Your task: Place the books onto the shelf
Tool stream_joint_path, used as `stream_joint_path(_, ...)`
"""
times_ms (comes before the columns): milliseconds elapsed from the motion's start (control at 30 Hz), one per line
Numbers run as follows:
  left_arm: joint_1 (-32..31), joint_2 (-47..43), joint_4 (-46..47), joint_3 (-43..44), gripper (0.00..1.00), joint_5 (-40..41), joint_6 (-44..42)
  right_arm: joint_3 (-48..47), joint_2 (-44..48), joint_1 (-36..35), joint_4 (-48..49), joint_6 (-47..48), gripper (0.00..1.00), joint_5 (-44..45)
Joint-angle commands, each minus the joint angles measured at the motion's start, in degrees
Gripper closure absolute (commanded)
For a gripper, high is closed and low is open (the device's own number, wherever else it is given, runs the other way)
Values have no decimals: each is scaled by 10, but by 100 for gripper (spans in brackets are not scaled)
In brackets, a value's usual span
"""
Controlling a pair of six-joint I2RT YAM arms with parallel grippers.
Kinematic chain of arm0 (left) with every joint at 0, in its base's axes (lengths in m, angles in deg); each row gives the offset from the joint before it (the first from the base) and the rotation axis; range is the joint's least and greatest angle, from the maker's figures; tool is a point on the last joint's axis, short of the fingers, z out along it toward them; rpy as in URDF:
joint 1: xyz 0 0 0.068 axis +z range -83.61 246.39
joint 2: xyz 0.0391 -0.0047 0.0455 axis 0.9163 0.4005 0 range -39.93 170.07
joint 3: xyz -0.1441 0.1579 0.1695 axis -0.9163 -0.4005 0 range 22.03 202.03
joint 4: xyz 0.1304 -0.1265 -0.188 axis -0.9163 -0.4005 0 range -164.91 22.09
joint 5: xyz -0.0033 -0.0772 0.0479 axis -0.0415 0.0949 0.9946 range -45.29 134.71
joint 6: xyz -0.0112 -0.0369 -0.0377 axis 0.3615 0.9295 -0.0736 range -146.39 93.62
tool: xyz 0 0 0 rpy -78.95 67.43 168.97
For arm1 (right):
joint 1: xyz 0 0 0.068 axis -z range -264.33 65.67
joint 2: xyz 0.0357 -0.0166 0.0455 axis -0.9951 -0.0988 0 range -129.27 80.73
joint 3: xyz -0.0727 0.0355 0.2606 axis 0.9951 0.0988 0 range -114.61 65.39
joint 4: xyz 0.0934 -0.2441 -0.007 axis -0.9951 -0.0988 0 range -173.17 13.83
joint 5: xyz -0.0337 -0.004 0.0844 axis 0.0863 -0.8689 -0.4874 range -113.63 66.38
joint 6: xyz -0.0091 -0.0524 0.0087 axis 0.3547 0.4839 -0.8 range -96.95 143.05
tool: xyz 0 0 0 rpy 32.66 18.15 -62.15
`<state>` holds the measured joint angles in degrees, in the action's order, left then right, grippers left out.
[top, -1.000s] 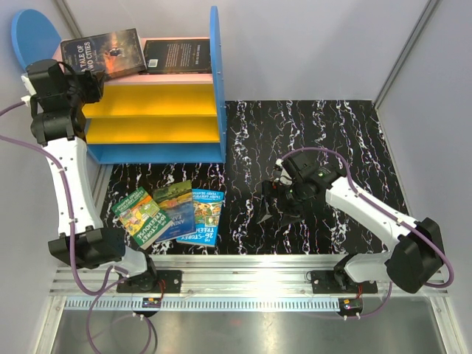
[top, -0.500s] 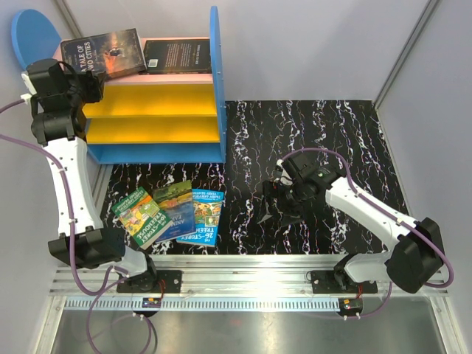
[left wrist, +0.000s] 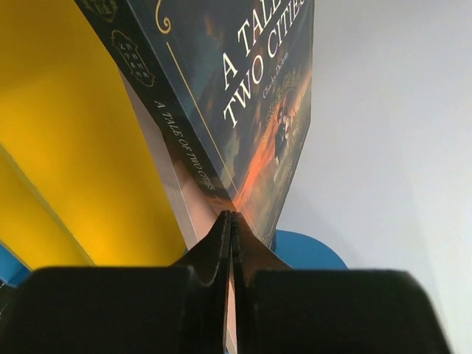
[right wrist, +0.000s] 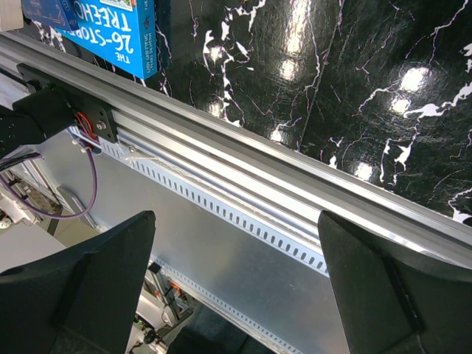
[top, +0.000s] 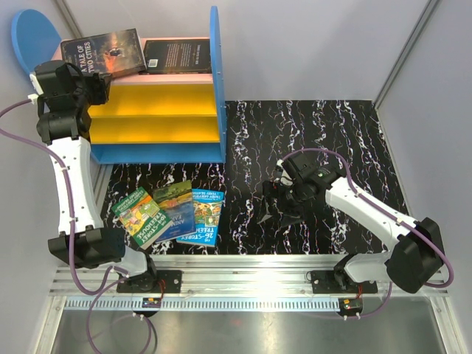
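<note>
- Surface (top: 346,140): glossy black marble-look sheet, white veins, bright glare
- "A Tale of Two Cities" paperback (left wrist: 258,110): smooth paper cover, faint sheen
- Rail (right wrist: 243,177): pale brushed metal
- Shelf (top: 155,99) boards: smooth, matt

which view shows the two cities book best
Top external: the book shows nearly whole, lying on the shelf top. Left wrist gives only its spine and part of the cover, close up. Right wrist misses it.

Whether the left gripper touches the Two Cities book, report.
Cannot tell. Left wrist view: the shut left gripper ends at a corner of the Two Cities book; depth unclear.
</note>
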<state>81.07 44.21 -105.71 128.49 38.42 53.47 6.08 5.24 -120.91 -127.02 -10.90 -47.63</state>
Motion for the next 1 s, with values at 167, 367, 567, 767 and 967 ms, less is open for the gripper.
stream_joint_path(167,-3,1,19,2,100,14,-14,-3,2,4,1,3,0,7)
stream_joint_path(367,-3,19,19,31,100,19,-18,-6,-5,4,0,9,0,6)
stream_joint_path(567,-4,47,14,67,100,24,-19,-9,-12,3,0,13,0,4)
stream_joint_path(767,-4,76,16,102,100,31,-15,-9,-16,5,-2,17,0,6)
stream_joint_path(967,-3,109,15,154,100,38,-14,-12,-19,6,-4,22,0,7)
